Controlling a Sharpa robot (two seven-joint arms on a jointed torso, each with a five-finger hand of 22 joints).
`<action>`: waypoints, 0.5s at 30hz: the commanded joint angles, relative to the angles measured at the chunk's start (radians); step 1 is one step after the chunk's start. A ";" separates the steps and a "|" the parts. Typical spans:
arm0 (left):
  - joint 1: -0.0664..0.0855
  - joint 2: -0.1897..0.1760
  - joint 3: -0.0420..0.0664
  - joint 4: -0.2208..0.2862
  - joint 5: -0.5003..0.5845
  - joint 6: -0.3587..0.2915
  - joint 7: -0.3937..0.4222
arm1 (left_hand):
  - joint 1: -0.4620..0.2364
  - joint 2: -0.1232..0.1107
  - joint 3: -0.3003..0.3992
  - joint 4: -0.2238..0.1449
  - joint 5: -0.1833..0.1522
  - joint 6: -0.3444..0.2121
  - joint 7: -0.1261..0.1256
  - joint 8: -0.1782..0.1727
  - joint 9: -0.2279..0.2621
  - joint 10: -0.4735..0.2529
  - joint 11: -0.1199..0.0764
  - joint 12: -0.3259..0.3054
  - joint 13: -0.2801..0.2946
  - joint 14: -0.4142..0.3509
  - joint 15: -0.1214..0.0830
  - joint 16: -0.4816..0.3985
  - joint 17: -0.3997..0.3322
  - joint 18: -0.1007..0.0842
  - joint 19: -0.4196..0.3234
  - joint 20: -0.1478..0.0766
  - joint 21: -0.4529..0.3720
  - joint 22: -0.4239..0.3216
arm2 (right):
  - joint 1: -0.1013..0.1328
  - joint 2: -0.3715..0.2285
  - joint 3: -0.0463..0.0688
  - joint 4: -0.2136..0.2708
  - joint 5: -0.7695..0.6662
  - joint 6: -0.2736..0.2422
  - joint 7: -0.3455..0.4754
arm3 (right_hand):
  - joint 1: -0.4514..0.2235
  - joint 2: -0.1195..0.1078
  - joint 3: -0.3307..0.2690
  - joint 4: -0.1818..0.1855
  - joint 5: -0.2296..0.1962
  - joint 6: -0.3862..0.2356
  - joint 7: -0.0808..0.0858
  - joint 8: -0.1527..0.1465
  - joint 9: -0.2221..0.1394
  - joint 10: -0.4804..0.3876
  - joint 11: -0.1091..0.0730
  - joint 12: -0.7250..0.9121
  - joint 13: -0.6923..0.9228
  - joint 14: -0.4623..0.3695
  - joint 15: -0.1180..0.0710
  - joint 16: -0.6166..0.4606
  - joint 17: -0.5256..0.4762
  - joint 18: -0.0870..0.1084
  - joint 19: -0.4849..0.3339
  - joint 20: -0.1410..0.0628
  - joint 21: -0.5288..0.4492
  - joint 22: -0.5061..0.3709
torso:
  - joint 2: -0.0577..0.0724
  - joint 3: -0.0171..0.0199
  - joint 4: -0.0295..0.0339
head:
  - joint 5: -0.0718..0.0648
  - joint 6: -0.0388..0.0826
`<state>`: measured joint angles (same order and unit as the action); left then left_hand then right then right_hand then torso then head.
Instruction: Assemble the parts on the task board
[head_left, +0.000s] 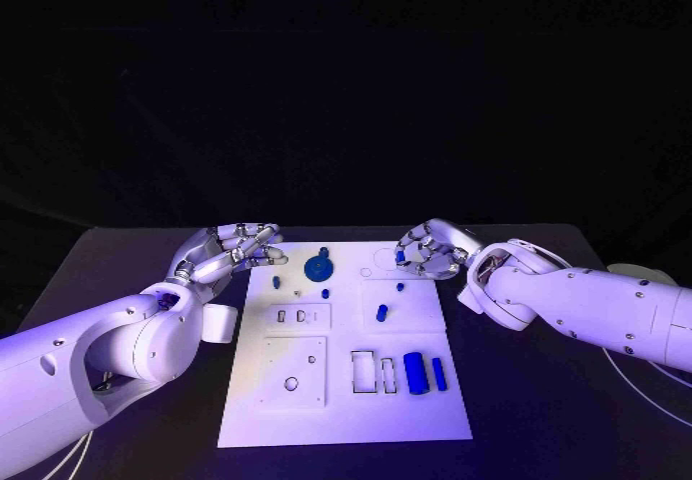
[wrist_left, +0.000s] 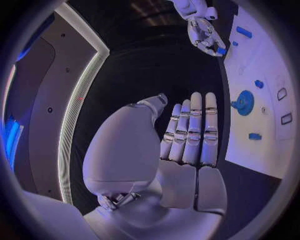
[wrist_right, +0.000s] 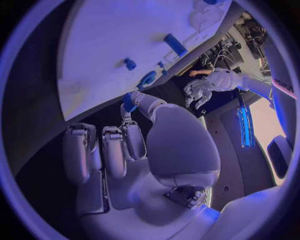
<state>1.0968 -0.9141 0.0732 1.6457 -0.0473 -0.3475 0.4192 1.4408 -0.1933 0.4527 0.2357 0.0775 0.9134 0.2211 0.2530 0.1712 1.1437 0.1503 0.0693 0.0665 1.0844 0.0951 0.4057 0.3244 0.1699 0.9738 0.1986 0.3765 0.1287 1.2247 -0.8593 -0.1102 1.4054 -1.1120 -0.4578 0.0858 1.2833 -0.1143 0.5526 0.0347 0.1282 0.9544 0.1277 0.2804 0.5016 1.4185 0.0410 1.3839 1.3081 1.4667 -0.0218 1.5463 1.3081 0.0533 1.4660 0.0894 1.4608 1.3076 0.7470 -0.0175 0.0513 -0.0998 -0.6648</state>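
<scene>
Early going, by the look of it. The white board (head_left: 346, 420) lies flat in the middle of the black table (head_left: 130, 250), and most of the blue pieces lie loose on it rather than seated. Down at the near end, two blue bars (head_left: 415, 372) rest side by side just beside a pair of outlined slots (head_left: 364, 371), and those slots look unfilled. The square plate area with its round hole (head_left: 293, 383) also looks unfilled. Up at the far end a blue wheel (head_left: 319, 266) sits on the board, with a few small blue bits (head_left: 382, 312) scattered near the middle.

The right hand (head_left: 427, 250) hovers over the far right corner of the board, and it pinches a small blue piece (wrist_right: 128, 102) at its fingertips. So one part is in hand, not yet placed.

The left hand (head_left: 235, 250) hangs at the board's far left edge, fingers straight and together, holding nothing.

My read: nearly everything is left to fit.
</scene>
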 joint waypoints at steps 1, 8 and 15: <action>0.001 0.006 0.001 0.000 0.002 0.023 0.000 | -0.005 0.001 0.006 -0.001 -0.004 -0.005 -0.001 -0.005 -0.001 -0.006 0.003 -0.004 0.002 -0.007 0.000 0.005 0.002 0.012 -0.002 0.004 0.003 -0.002 | 0.005 0.015 0.000 0.051 -0.096 -0.029 -0.132 | 0.009 0.018 0.009 -0.006 0.023 0.016 -0.014 0.021 0.030 0.006 -0.007 0.000 0.049 0.090 -0.009 0.006 0.201 -0.019 0.014 -0.009 0.008 0.156 | -0.005 -0.0035 0.0026 | 0.007 0.000; 0.001 0.013 0.001 -0.009 0.003 0.025 -0.002 | -0.006 0.001 0.006 -0.001 -0.004 -0.005 -0.001 -0.005 -0.001 -0.006 0.003 -0.004 0.002 -0.008 0.000 0.005 0.002 0.012 -0.002 0.004 0.003 -0.002 | 0.009 0.100 0.000 0.121 -0.170 -0.023 -0.251 | 0.002 0.020 0.010 -0.004 0.031 0.016 -0.015 0.025 0.033 0.006 -0.008 -0.002 0.048 0.089 -0.010 0.004 0.196 -0.019 0.012 -0.010 0.006 0.154 | -0.008 -0.0072 0.0067 | 0.029 -0.002; 0.001 0.025 0.001 -0.016 0.003 0.022 -0.005 | -0.006 0.001 0.006 -0.001 -0.005 -0.005 -0.001 -0.005 0.000 -0.005 0.003 -0.004 0.002 -0.008 0.000 0.005 0.002 0.012 -0.002 0.004 0.003 -0.002 | 0.000 0.197 -0.002 0.123 -0.261 -0.002 -0.305 | -0.007 0.017 0.008 -0.001 0.031 0.015 -0.016 0.027 0.036 0.011 -0.008 0.004 0.054 0.090 -0.010 0.005 0.199 -0.019 0.014 -0.010 0.008 0.157 | -0.006 -0.0074 0.0050 | 0.038 -0.001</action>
<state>1.0969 -0.8938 0.0731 1.6293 -0.0472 -0.3433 0.4134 1.4408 -0.1933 0.4527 0.2357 0.0775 0.9135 0.2211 0.2530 0.1712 1.1437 0.1503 0.0694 0.0674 1.0844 0.0951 0.4057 0.3251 0.1699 0.9738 0.1986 0.3766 0.1279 1.2285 -0.6702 -0.1112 1.5293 -1.2821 -0.4765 -0.1498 1.2766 -0.1076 0.5580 0.0292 0.1569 0.9508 0.1241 0.2804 0.4989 1.4258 0.0338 1.3839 1.3080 1.4632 -0.0252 1.5491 1.3079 0.0532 1.4664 0.0891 1.4656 1.3075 0.7399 -0.0244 0.0568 -0.0656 -0.6657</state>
